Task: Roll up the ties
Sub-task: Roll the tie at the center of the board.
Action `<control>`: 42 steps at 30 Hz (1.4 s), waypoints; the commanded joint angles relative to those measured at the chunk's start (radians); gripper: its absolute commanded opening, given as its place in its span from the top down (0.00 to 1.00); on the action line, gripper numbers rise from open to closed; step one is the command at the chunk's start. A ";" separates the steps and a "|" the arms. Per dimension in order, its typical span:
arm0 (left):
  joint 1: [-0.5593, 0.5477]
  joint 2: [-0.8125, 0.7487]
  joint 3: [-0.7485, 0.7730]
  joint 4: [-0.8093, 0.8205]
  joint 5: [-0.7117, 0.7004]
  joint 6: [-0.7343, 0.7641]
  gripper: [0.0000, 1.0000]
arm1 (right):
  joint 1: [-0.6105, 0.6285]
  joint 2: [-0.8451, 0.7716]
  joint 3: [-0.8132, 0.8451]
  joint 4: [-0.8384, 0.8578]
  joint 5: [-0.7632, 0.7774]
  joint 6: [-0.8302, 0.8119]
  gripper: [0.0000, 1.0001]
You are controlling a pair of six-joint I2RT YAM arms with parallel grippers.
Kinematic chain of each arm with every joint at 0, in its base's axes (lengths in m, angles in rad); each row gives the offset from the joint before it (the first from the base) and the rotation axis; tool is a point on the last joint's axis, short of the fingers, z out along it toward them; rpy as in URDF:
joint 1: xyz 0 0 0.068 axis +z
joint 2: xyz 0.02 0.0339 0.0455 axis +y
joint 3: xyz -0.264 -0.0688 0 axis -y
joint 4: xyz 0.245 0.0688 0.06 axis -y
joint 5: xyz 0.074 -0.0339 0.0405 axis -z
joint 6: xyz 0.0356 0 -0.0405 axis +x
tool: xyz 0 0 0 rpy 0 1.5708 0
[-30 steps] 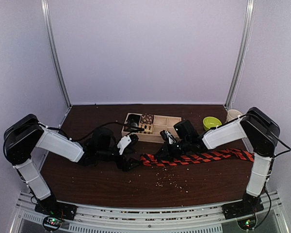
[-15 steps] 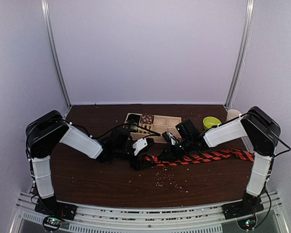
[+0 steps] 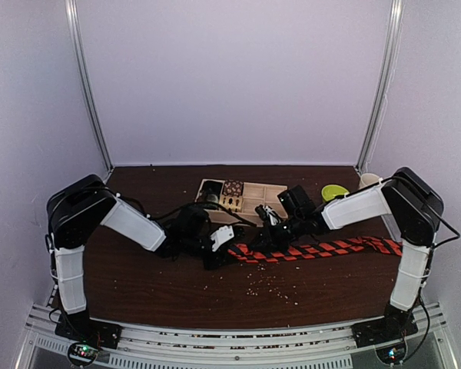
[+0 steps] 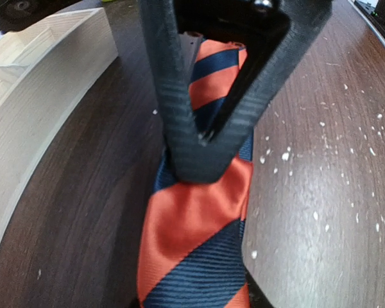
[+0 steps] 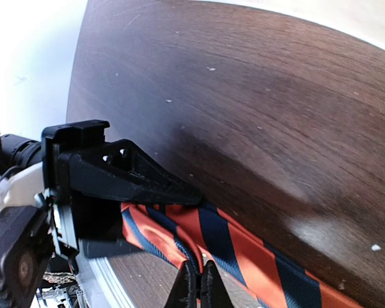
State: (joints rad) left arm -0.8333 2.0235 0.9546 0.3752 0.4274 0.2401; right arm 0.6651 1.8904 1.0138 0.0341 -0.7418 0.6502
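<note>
The red-orange and dark striped tie point(image 3: 323, 248) lies stretched across the table from the middle to the right edge. My left gripper point(image 3: 217, 250) is at its left end. In the left wrist view a dark V-shaped finger is over the tie; the left gripper point(image 4: 204, 163) is still partly open and closing, not yet shut on the tie point(image 4: 192, 224). My right gripper point(image 3: 267, 235) is a little further along the tie. Seen from the right wrist, this gripper point(image 5: 197, 283) is shut on a raised fold of the tie point(image 5: 244, 253), with the left gripper's finger point(image 5: 135, 176) just beyond.
A wooden tray point(image 3: 250, 198) with compartments holding small fabric rolls stands behind the grippers; its wall point(image 4: 38, 96) is close on the left. A green bowl point(image 3: 334, 192) and a white cup point(image 3: 369, 181) sit at the back right. Pale crumbs point(image 3: 273, 288) dot the near table.
My left arm has reached right to the tie's left end and its jaws are closing there. The right gripper has kept its hold and barely moved.
</note>
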 commanded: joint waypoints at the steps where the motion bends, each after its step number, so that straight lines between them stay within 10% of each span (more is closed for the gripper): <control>1: 0.030 -0.048 -0.084 -0.002 -0.005 0.013 0.74 | 0.017 0.031 0.041 0.001 -0.019 -0.005 1.00; 5: 0.036 -0.050 -0.092 -0.044 0.009 0.046 0.78 | 0.034 0.071 0.060 -0.011 -0.017 -0.014 1.00; 13: 0.035 -0.073 -0.136 0.042 0.027 -0.009 0.50 | 0.033 0.116 0.072 -0.080 0.067 -0.089 1.00; 29: 0.014 -0.109 -0.192 0.231 0.004 -0.060 0.24 | 0.038 0.061 0.077 -0.110 0.079 -0.101 1.00; 42: -0.003 0.021 -0.106 0.251 0.027 -0.087 0.41 | 0.039 0.046 0.103 -0.112 0.060 -0.089 1.00</control>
State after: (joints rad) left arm -0.8326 2.0140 0.8272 0.6125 0.4671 0.1551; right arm 0.7010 1.9743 1.0897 -0.0551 -0.6987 0.5644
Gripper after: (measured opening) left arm 0.594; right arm 0.015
